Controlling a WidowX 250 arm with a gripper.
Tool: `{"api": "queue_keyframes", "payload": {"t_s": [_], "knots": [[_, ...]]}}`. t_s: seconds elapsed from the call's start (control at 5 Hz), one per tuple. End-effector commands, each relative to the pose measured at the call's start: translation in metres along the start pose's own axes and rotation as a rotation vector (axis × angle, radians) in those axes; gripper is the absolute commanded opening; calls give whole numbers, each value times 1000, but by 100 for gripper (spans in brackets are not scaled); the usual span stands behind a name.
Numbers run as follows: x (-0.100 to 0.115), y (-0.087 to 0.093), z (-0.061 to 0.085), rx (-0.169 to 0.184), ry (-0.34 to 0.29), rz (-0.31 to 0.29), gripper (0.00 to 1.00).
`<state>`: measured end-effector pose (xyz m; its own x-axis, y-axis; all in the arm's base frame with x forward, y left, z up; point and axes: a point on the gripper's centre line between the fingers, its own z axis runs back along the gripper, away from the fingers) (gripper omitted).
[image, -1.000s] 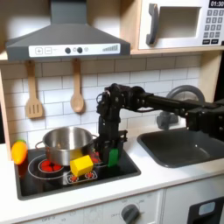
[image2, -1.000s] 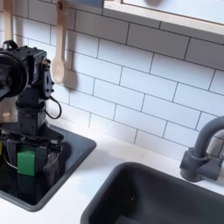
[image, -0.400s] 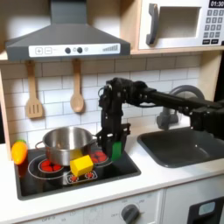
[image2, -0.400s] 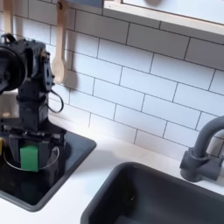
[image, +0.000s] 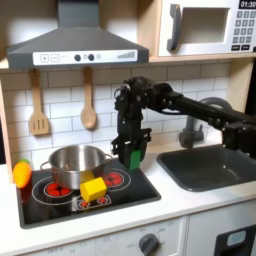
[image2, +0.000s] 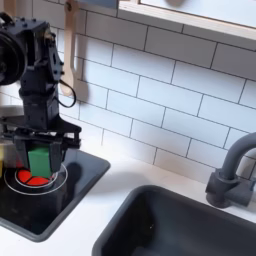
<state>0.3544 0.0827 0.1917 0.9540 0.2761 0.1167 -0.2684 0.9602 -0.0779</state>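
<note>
Hand (image: 131, 157) clamps green block (image2: 38, 161) (above stove (image: 140, 188)); pot (image: 76, 163) nearby.

In the first exterior view the pot (image: 76, 163) stands on the stove top (image: 140, 190), at its back left; a block (image: 93, 188) lies just before the pot. The gripper (image: 132, 158) hangs above the stove top's right part — a smaller block (image: 133, 158) between its fingers. The sink (image: 205, 168) lies to the right, well apart.
</note>
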Motion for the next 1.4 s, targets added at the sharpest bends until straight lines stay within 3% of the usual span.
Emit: {"api": "queue_keyframes", "payload": {"t_s": [0.0,0.2,0.6,0.8,1.2], "knots": [[16,2,20,-19,-52,27,0],[24,4,26,-12,-95,38,0],[34,24,14,9,-68,89,0],[41,37,10,35,-63,115,0],[50,44,13,24,-61,145,0]]}}
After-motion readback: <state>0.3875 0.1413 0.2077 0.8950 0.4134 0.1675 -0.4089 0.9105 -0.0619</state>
